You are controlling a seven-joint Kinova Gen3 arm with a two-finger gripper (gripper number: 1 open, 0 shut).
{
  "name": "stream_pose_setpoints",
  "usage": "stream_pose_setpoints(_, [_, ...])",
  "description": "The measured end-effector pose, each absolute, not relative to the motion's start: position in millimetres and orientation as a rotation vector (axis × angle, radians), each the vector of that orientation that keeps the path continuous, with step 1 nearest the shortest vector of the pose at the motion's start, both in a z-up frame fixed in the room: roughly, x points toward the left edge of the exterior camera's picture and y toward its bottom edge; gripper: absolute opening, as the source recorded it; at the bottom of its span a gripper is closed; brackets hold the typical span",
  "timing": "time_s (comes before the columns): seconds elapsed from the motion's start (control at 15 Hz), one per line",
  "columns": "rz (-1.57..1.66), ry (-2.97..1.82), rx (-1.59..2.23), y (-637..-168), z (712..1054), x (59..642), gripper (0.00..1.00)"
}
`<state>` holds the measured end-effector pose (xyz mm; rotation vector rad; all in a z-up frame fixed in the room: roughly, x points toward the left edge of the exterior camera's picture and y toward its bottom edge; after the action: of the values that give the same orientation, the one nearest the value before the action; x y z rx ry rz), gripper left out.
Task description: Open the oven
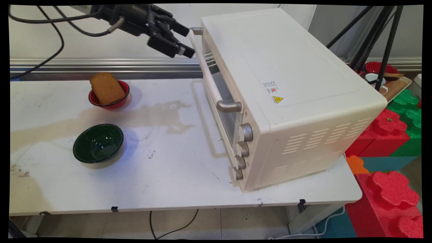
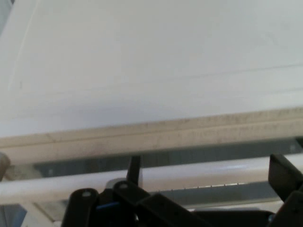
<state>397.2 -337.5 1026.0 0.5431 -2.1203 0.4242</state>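
Note:
My black gripper (image 1: 187, 40) hangs open at the far end of the cream toaster oven's (image 1: 287, 74) door handle (image 1: 208, 76), high above the table. One fingertip lies in front of the bar's far end and the other nearer along it. In the hand view the pale handle (image 2: 156, 180) runs across the picture in front of the oven's glass door, which is closed. The gripper (image 2: 208, 172) there is spread wide, with one finger (image 2: 135, 168) at the left and one at the right. Nothing is held.
A red bowl (image 1: 118, 101) with a slice of brown bread (image 1: 107, 88) stands at the table's back left. An empty dark green bowl (image 1: 98, 142) sits nearer. Several knobs (image 1: 245, 132) line the oven's near front. Foam blocks (image 1: 388, 189) and a tripod (image 1: 381, 44) stand to the right.

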Motion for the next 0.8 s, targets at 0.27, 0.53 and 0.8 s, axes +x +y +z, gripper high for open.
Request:
stream_pose_setpoints(0.27, [0.410,-2.128,0.546,-345,1023,380,1.00])
stream_pose_setpoints(0.53, [0.400,-2.139,0.553,-349,1020,370,0.00])
stream_pose_setpoints(0.8, [0.389,-2.148,0.560,-354,1017,360,0.00])
